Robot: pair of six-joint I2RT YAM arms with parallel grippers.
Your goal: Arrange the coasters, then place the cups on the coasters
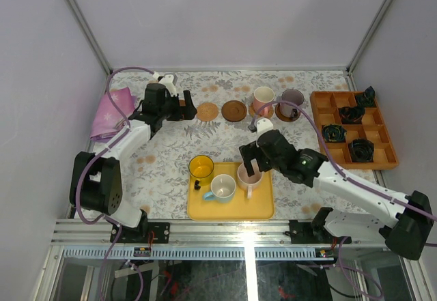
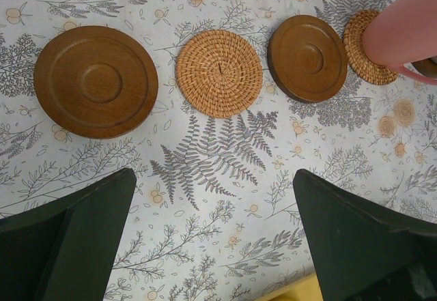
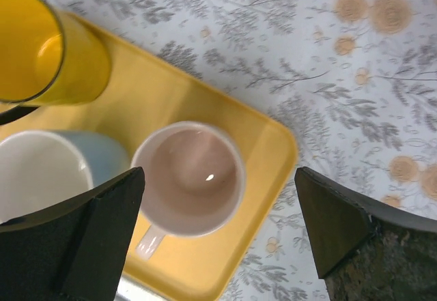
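Right gripper (image 3: 218,178) has its two fingers spread wide apart. It holds nothing. It hangs over a pink cup (image 3: 188,178), and the cup sits in the gap below the fingers. This cup stands upright on the yellow tray (image 3: 263,151), near one corner, with its handle pointing to the tray's edge.

Right beside it on the tray is the light blue cup (image 3: 106,156), white inside. The yellow cup (image 3: 41,48) stands a bit past that one, at another corner of the tray.

Farther back on the table, the coasters lie in a row. First comes a dark brown coaster (image 2: 95,81), then a tan woven coaster (image 2: 218,73), then a second dark brown coaster (image 2: 307,57). All three are bare. Next is a second woven coaster (image 2: 362,59) with the other pink cup (image 2: 403,21) standing on it. At the end of the row, the purple-grey cup (image 1: 292,100) stands on a last dark coaster (image 1: 283,115).

Left gripper (image 2: 215,173) is wide apart too and holds nothing. It hangs over the flowery tablecloth (image 1: 164,158), just beside the bare coasters.

An orange box (image 1: 382,159) with little squares sits at the right side, with dark things (image 1: 334,133) in some squares. A pink cloth (image 1: 113,110) lies at the left.
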